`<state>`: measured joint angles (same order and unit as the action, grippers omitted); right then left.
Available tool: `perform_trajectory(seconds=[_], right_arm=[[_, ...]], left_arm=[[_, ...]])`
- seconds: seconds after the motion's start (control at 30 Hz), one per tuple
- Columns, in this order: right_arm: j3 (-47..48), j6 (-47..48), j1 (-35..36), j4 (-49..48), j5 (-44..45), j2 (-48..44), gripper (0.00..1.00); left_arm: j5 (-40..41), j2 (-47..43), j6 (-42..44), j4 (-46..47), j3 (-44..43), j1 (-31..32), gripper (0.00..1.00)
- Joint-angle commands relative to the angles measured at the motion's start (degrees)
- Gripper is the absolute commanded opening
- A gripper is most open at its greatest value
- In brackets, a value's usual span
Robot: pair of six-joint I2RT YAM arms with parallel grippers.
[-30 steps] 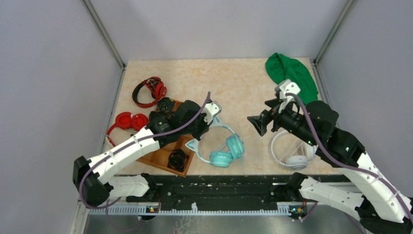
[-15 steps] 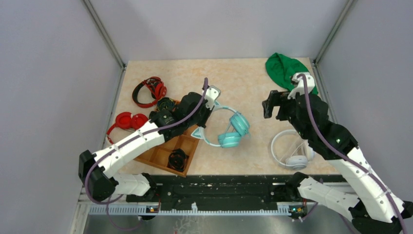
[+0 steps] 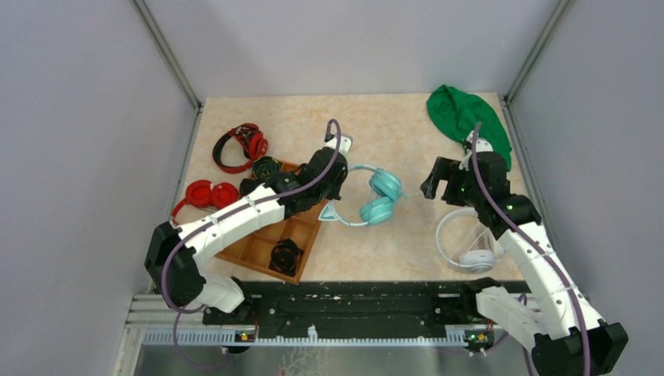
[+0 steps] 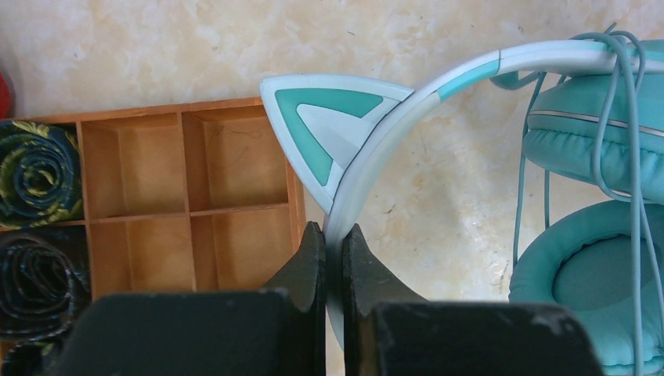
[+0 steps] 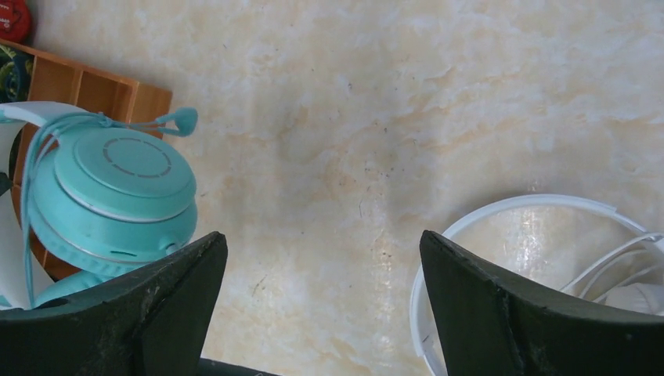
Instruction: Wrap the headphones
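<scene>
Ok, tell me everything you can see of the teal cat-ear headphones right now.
The teal headphones look like glossy plastic: two round padded cups folded close together, a pale headband with teal stripes and a pointed cat ear, and a thin cable looped over the cups. The left gripper is shut on the headband beside that ear. They hang in the air above mid-table, right of the wooden tray.

desk [image 3: 391, 125]: pale beige marbled top, rectangular | walls [image 3: 86, 117]: plain matte grey panels left, back, right | corner posts [image 3: 167, 56]: slim metal, slanting at far corners | light: soft, even
</scene>
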<state>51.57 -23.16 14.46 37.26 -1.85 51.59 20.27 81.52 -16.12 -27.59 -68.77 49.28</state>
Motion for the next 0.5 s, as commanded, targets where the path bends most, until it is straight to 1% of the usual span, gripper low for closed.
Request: perform_trajectory(seconds=[0.0, 0.1, 0.23, 0.33, 0.47], right_arm=[[-2.04, -1.26, -1.07, -4.29, 2.97, -1.92, 0.93], [-3.14, -1.35, -2.22, -2.73, 3.65, -1.2, 0.93], [-3.89, -1.94, -2.59, -3.15, 4.77, -2.09, 0.94], [-4.48, -2.39, -2.7, -4.16, 5.46, -2.86, 0.94], [-4.99, -2.47, -2.68, -4.13, 4.94, -2.9, 0.94]], left_arm=[[-0.05, -1.63, -8.38, 7.39, 1.22, 0.18, 0.0], [1.9, -1.79, -9.44, 7.73, 2.21, 0.25, 0.0], [5.49, -0.83, -9.32, 7.59, 0.58, -0.62, 0.0], [4.7, 2.49, -8.9, 6.92, -2.62, -3.85, 0.0], [2.97, 7.72, -8.4, 4.81, -9.19, -9.86, 0.0]])
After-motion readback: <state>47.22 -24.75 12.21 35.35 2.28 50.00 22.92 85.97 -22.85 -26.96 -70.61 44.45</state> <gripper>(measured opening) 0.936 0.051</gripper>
